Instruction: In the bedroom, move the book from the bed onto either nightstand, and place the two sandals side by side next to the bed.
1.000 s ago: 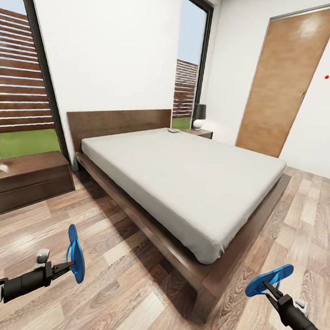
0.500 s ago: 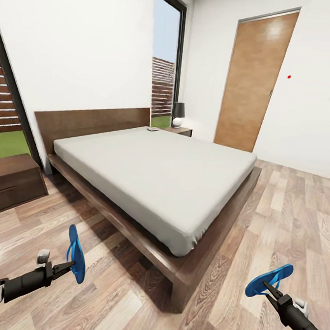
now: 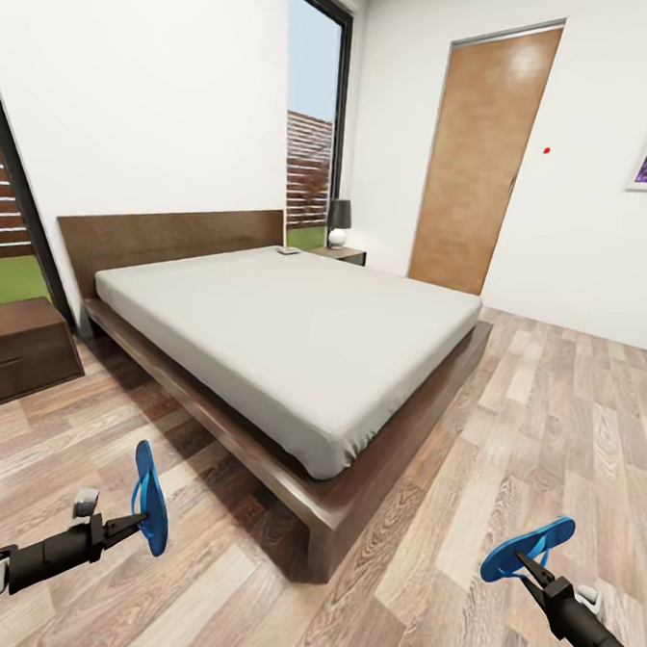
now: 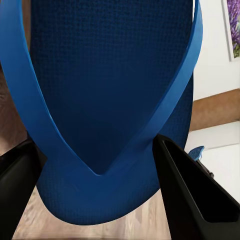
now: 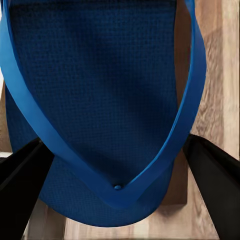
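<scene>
Two sandals | left gripper [image 3: 139, 522] clamps upright sandal [image 3: 149, 498] | right gripper [image 3: 522, 565] apparently pinches flatter sandal [image 3: 528, 549]

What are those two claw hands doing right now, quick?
Left gripper: closed on a blue sandal, held off the floor.
Right gripper: closed on the other blue sandal, also held up.

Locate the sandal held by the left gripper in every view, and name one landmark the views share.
Head view: the left sandal stands on edge at lower left, pinched by the left gripper above the wood floor.
Left wrist view: the same sandal spreads across the frame, strap toward the camera.
Right wrist view: the sandal there is the other one, not this one.
Shared landmark: the wood floor.
</scene>
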Available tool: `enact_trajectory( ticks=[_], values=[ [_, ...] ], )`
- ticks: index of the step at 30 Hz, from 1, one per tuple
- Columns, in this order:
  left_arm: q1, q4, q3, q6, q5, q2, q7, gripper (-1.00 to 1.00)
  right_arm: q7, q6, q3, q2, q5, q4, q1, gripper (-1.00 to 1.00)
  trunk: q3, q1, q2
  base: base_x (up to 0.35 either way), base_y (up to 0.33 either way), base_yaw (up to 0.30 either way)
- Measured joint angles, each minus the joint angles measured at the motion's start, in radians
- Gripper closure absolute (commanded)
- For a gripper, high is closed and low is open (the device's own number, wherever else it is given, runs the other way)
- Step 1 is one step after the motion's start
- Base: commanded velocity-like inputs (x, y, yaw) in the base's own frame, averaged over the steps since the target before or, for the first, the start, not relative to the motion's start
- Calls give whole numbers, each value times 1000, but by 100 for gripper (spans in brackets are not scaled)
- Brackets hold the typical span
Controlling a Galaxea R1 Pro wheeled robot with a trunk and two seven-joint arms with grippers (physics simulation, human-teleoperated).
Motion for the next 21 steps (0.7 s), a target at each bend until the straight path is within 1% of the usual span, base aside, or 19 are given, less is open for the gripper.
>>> enact_trajectory(
  ticks=[8, 11, 13, 18, 21],
  values=[
    [0, 0, 0, 0, 0, -1, 0, 100, 2, 0, 0, 0, 1, 0, 0, 100, 0, 0, 0, -189, -212, 0],
    [0, 0, 0, 0, 0, -1, 0, 100, 1, 0, 0, 4, 0, 0, 0, 100, 0, 0, 0, -172, -208, 0],
    [0, 0, 0, 0, 0, -1, 0, 100, 0, 0, 1, 11, -1, 0, 0, 100, 0, 0, 0, -127, -207, 0],
    [0, 0, 0, 1, 0, -2, 1, 100, 3, 0, 0, 13, -1, 0, 0, 100, 0, 0, 0, -93, -209, -5],
    [0, 0, 0, 1, 0, -3, 2, 100, 3, -1, 1, 14, -1, 0, 0, 100, 0, 0, 0, -79, -227, -125]
  ],
)
